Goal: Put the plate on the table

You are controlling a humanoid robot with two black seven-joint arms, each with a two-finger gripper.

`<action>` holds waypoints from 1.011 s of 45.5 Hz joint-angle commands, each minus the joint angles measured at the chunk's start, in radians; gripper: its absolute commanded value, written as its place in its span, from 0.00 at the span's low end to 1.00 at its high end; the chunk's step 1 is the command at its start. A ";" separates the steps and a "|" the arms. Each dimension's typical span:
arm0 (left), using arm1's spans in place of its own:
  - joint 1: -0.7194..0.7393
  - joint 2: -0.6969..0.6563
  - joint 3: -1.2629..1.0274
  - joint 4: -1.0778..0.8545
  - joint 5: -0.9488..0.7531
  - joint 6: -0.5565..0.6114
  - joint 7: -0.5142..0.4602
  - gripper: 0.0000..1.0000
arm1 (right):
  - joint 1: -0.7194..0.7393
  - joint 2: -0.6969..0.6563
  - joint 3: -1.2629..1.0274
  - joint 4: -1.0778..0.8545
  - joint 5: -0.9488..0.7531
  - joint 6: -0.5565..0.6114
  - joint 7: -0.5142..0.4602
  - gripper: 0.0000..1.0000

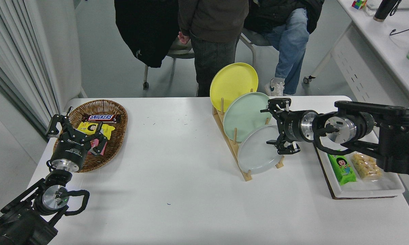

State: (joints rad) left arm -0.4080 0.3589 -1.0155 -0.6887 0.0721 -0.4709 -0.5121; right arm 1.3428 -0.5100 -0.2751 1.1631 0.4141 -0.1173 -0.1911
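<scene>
The pale grey plate (257,151) stands on edge in the front slot of a wooden rack (232,147) on the white table (177,190). A mint-green plate (245,114) and a yellow plate (232,81) stand behind it. My right gripper (274,126) is open, pointing left, with its fingers spread across the grey plate's upper right rim. One finger is above the rim and one is in front of the plate's face. It holds nothing. My left gripper (75,128) is open, parked at the lower left over the wicker basket.
A wicker basket (114,143) with snacks sits at the left. A white tray (384,185) with a green packet and a snack bag lies at the right under my right arm. People stand and sit beyond the table's far edge.
</scene>
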 commanded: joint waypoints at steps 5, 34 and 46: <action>0.000 0.000 0.000 0.000 0.000 0.000 0.000 0.98 | -0.005 0.027 0.004 -0.031 0.008 -0.001 -0.014 1.00; 0.000 0.000 0.000 0.000 0.000 0.000 0.000 0.98 | -0.050 0.076 0.065 -0.129 0.000 0.005 -0.014 1.00; 0.000 0.000 0.000 0.000 0.000 0.000 0.000 0.98 | -0.053 0.076 0.063 -0.129 0.000 0.007 -0.018 1.00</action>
State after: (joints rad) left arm -0.4080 0.3589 -1.0155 -0.6888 0.0721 -0.4709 -0.5120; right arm 1.2940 -0.4390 -0.2140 1.0399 0.4142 -0.1121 -0.2064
